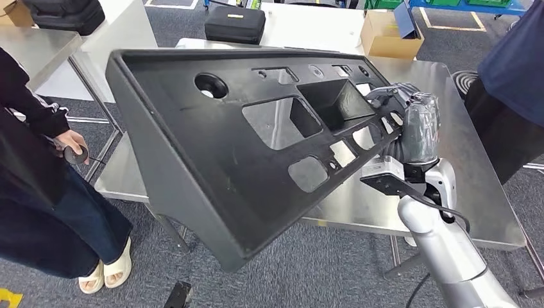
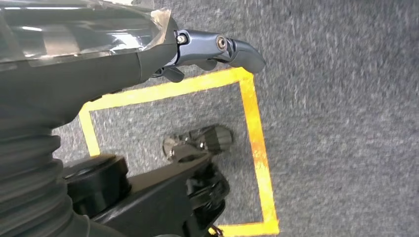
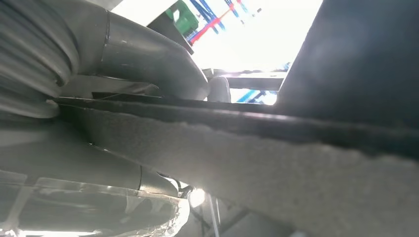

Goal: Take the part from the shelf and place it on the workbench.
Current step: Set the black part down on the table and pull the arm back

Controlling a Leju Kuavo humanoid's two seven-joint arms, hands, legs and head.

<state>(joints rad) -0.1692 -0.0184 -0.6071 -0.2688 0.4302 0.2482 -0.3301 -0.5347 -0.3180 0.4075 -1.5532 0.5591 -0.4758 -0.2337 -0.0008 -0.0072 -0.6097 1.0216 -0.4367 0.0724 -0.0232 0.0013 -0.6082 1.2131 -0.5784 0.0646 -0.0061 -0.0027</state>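
The part is a long black plastic panel (image 1: 212, 147) with several cut-outs, hanging tilted above the steel workbench (image 1: 462, 192), its near corner out over the floor. My right hand (image 1: 410, 122) grips the panel's right end. In the right wrist view the panel's edge (image 3: 296, 163) runs between the thick thumb (image 3: 148, 54) and the fingers (image 3: 99, 168). The left wrist view has my left hand (image 2: 148, 54) above the carpet with dark fingers (image 2: 222, 47) stretched out. I cannot tell whether that hand bears the panel.
A person in dark clothes (image 1: 32, 160) stands at the left, holding a small device. Another person (image 1: 513, 83) stands at the bench's right. A black case (image 1: 235, 24) and a cardboard box (image 1: 385, 35) lie beyond. Yellow tape (image 2: 254, 128) marks the carpet.
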